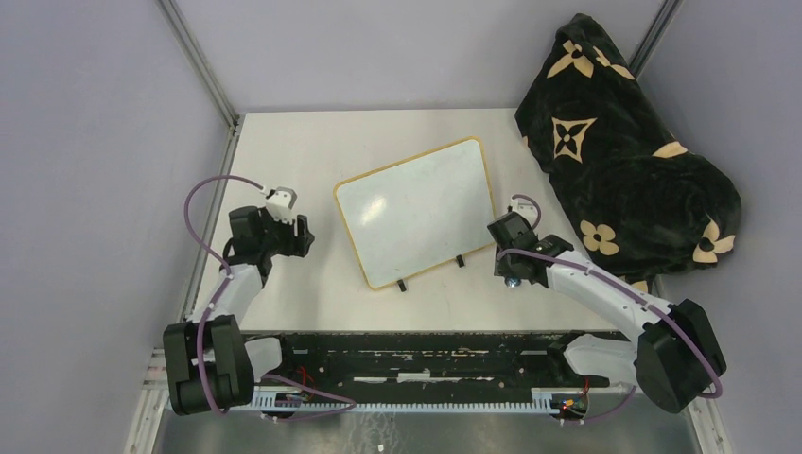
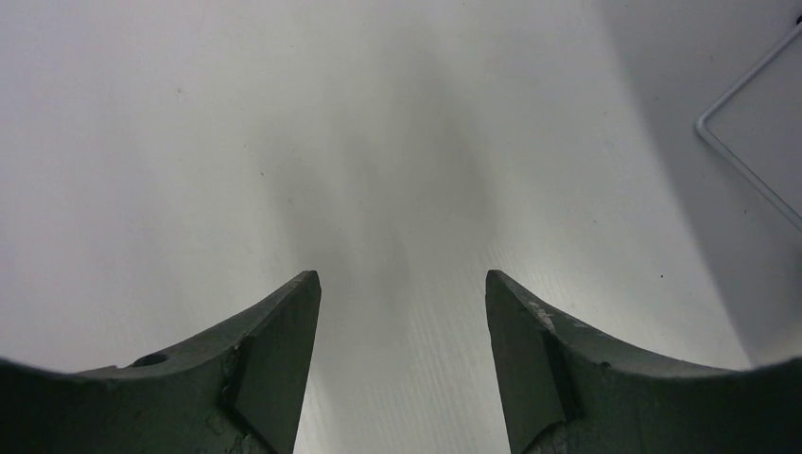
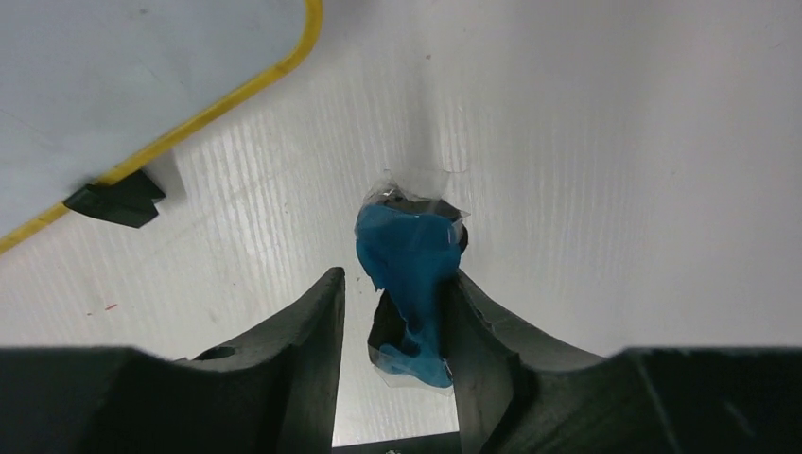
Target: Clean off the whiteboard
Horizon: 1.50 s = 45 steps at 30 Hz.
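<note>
Lying flat and slightly askew mid-way across the matte white ribbed worktop (image 1: 284, 142), the smooth rectangular whiteboard (image 1: 416, 213) has one thin rounded yellow frame and two small black feet (image 1: 401, 285) on its near edge. The right end effector (image 3: 395, 276) holds its two dark fingers apart around one lumpy blue-and-black eraser block (image 3: 407, 246), which touches one finger only, near the board's corner. The left end effector (image 2: 403, 276) stands wide and empty over bare worktop, and one plush black blanket with tan flower motifs (image 1: 624, 161) is heaped at the far right.
</note>
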Tool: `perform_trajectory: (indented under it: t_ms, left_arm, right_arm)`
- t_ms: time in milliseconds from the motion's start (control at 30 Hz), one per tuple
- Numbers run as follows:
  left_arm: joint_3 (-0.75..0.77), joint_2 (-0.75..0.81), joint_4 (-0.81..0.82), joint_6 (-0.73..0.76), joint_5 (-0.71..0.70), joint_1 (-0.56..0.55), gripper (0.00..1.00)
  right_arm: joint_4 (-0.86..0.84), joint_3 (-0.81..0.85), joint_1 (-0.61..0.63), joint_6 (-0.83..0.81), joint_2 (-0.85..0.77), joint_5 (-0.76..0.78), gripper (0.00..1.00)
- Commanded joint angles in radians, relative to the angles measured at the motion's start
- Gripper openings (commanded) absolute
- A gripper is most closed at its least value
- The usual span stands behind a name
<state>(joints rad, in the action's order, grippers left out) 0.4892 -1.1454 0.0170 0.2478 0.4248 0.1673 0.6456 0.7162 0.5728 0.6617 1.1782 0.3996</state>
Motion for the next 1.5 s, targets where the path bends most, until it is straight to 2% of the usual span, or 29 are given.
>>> perform_trajectory:
  t_ms: [0, 267, 367, 567, 867, 1100, 1233, 1367, 1467]
  left_arm:
    - [-0.017, -0.002, 0.082, 0.008, 0.075, 0.002, 0.71]
    - [-0.057, 0.023, 0.113, 0.037, 0.165, 0.002, 0.71]
    - [-0.111, 0.023, 0.171, 0.043, 0.177, 0.003, 0.71]
    - [-0.103, 0.022, 0.158, 0.058, 0.192, 0.003, 0.72]
    - [-0.106, 0.002, 0.239, -0.036, 0.061, 0.007, 0.72]
    - [-0.114, 0.002, 0.262, -0.057, 0.033, 0.013, 0.72]
    - [-0.103, -0.025, 0.268, -0.074, 0.006, 0.014, 0.72]
    - [-0.091, -0.047, 0.271, -0.09, -0.011, 0.02, 0.72]
    - [-0.092, -0.046, 0.274, -0.094, -0.013, 0.025, 0.72]
  right_arm:
    - [-0.04, -0.033, -0.006, 0.019, 0.012, -0.027, 0.5]
    - [-0.035, -0.052, -0.006, 0.029, -0.032, -0.045, 0.54]
    - [-0.022, -0.05, -0.007, 0.034, -0.048, -0.018, 0.54]
    - [0.036, 0.006, -0.008, 0.021, -0.058, 0.035, 0.54]
    - [0.077, 0.164, -0.028, -0.068, -0.087, 0.232, 0.53]
    - [0.052, 0.158, -0.037, -0.07, -0.141, 0.246, 0.59]
    - [0.055, 0.126, -0.038, -0.049, -0.173, 0.291, 0.58]
    - [0.046, 0.083, -0.037, -0.056, -0.229, 0.326, 0.51]
    - [0.09, 0.086, -0.037, -0.006, -0.261, 0.4, 0.52]
